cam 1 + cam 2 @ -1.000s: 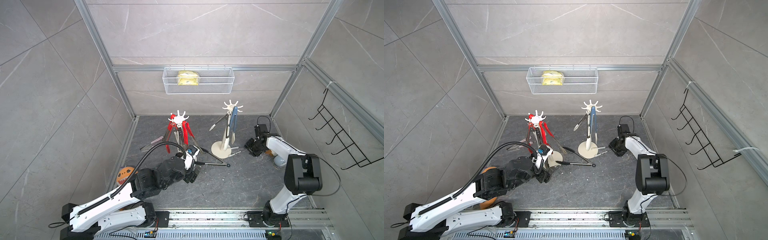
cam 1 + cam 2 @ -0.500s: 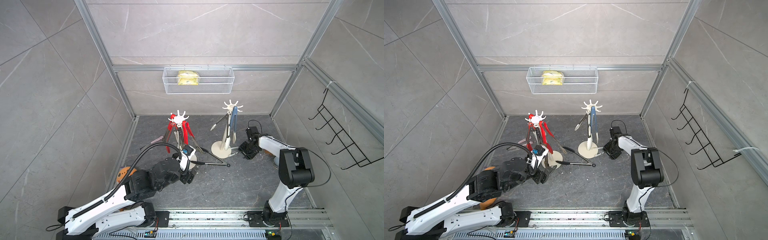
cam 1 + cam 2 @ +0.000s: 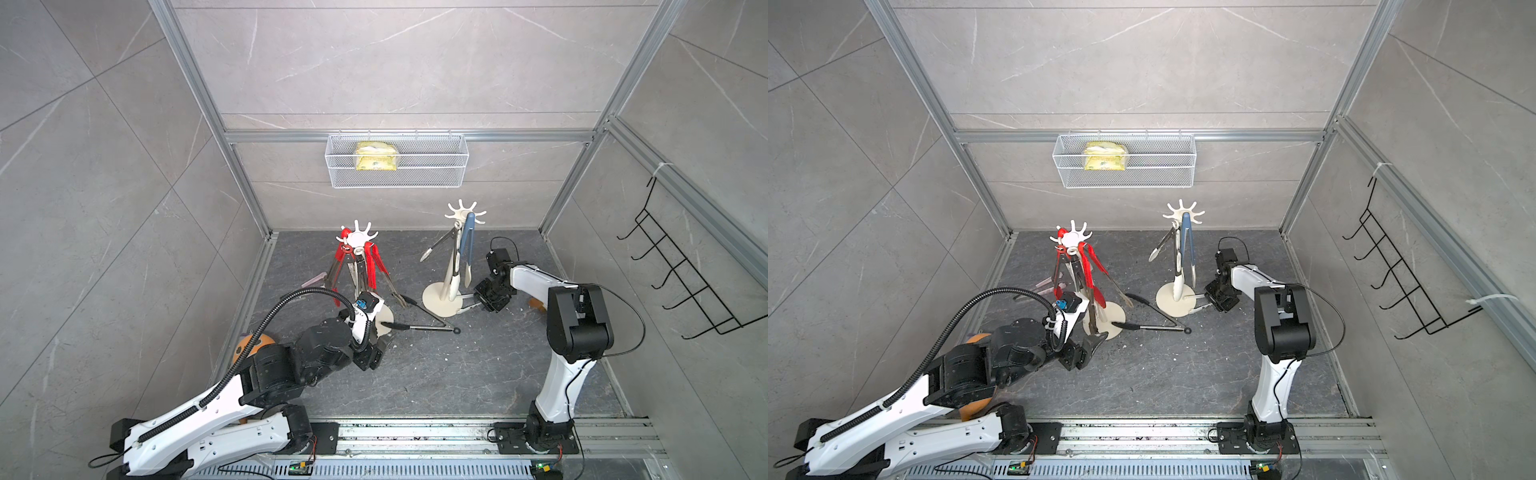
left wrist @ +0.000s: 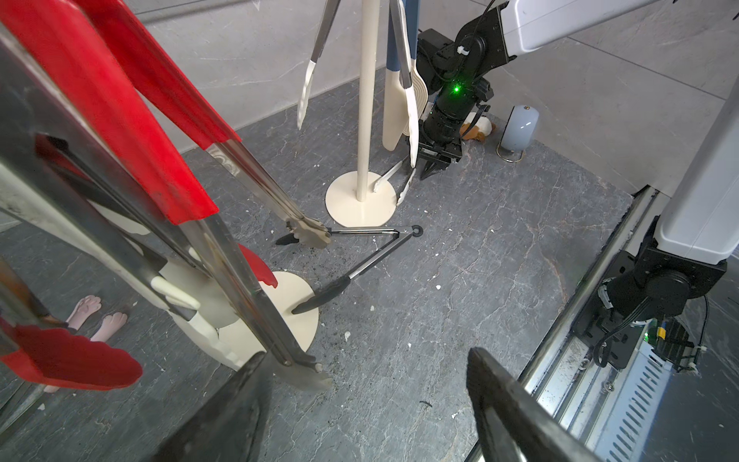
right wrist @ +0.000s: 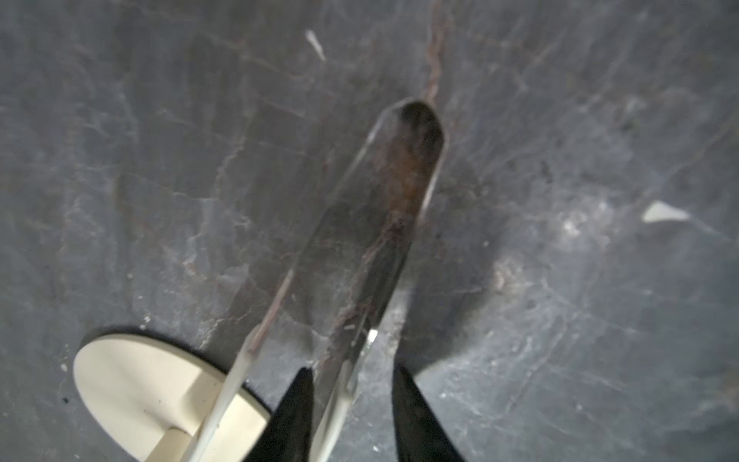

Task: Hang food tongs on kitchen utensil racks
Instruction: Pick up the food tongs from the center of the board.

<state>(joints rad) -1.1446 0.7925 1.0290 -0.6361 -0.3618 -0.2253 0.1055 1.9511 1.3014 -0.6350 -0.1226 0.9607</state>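
Since a second ago: left arm (image 3: 216,401) has drawn back a little toward its rail mount. Right arm (image 3: 536,279) has swung in, wrist now low beside the right rack's foot. Racks and hung tongs have not moved.

Floor (image 3: 436,374): dark slate-look slab, pale veins, scattered white crumbs.

Left rack (image 3: 357,237): cream post on a round disc foot, finger-like hooks at the crown. Carries red tongs (image 3: 372,266), glossy red sleeves over steel, plus bare steel pairs with scalloped tips.

Right rack (image 3: 436,305): same make. Carries blue-grey tongs (image 3: 468,237) and a slim steel pair with pale tips, splayed outward.

Black-tipped tongs (image 4: 324,295): flat on the floor between the two discs, open V, thin steel arms, ring at the apex. One matte tip lies over the edge of the left disc.

Steel tongs (image 5: 380,224): on the floor just beside the right rack's foot, pale tips at the disc. Arms polished mirror-bright, hinge end rounded.

Right gripper (image 5: 352,369): black wedge fingers straddle one arm of the steel tongs, set narrow. One finger lies against the metal, a sliver of floor shows by the other. Still closing, not pinched yet.

Left gripper (image 4: 368,354): jaws spread wide, nothing held, just beside a hanging steel tip near the left disc.
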